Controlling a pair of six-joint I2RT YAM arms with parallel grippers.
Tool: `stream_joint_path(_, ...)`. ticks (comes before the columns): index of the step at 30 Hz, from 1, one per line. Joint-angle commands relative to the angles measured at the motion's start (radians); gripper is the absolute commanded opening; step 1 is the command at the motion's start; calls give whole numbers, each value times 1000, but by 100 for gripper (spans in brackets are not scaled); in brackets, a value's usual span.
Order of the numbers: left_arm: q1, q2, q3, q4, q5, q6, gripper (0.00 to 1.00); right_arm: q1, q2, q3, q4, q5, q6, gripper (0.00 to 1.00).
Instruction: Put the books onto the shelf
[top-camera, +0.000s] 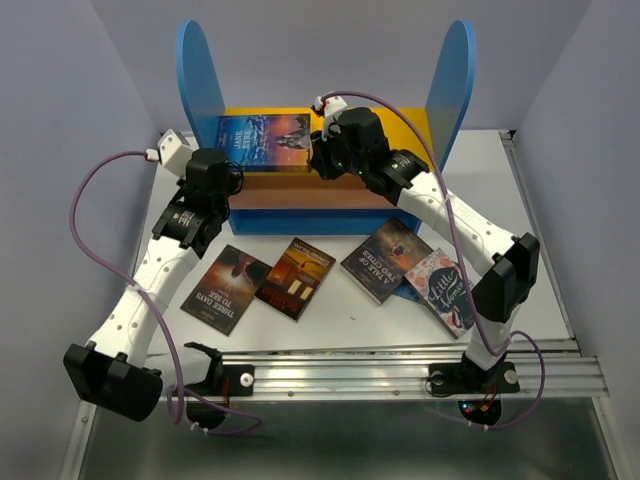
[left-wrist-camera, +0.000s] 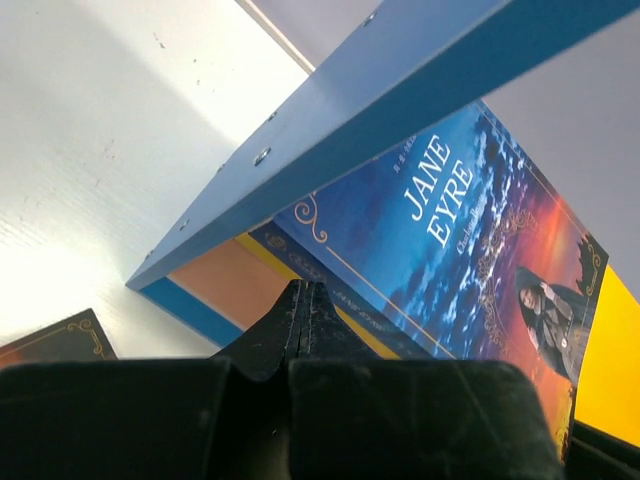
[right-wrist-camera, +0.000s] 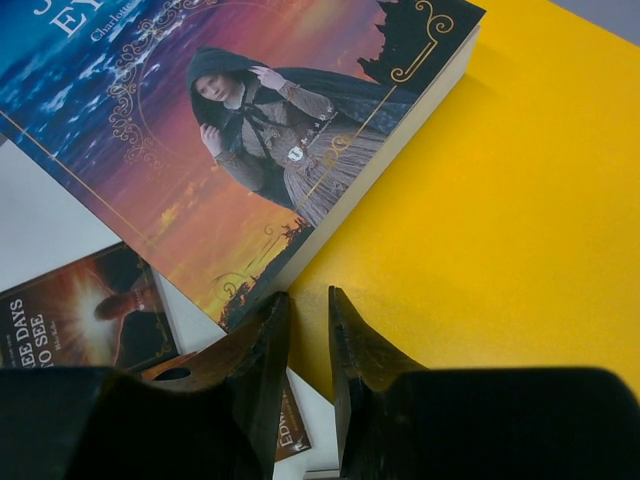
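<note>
One book, the blue-and-orange "Jane Eyre" (top-camera: 262, 140), lies flat on the yellow top board (top-camera: 405, 125) of the shelf, between its blue side panels (top-camera: 200, 70). My right gripper (top-camera: 318, 155) hovers over the board at that book's right edge. Its jaws (right-wrist-camera: 308, 310) stand narrowly open, with only yellow board (right-wrist-camera: 500, 200) between them and the book (right-wrist-camera: 250, 120) just to the left. My left gripper (top-camera: 237, 183) is at the shelf's front left corner, below the book (left-wrist-camera: 450, 230). It (left-wrist-camera: 305, 290) is shut on nothing. Several more books lie on the table in front.
On the white table lie "Three Days to See" (top-camera: 225, 288), an orange-brown book (top-camera: 295, 277), "A Tale of Two Cities" (top-camera: 385, 258) and "Little Women" (top-camera: 445, 288) over a blue one. The brown middle board (top-camera: 300, 198) juts forward. A metal rail (top-camera: 400, 365) runs along the near edge.
</note>
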Motion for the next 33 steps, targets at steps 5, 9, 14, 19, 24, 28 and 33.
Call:
stream_joint_path(5,33,-3,41,41,5,27,0,14,53,55,25,-115,-22,30)
stream_joint_path(9,39,-3,47,39,14,30,0,14,58,61,27,-118,-25,31)
stream_joint_path(14,38,-27,46,27,60,46,0,14,38,54,32,-15,-13,37)
stream_joint_path(19,38,-105,30,33,197,105,1,14,-40,26,35,285,18,44)
stream_joint_path(24,38,-204,-37,12,348,147,65,14,-195,-100,35,382,47,72)
stream_joint_path(28,36,-282,-121,1,451,141,99,14,-377,-294,41,355,113,100)
stream_joint_path(33,30,-293,-227,5,609,136,99,14,-620,-555,12,299,251,100)
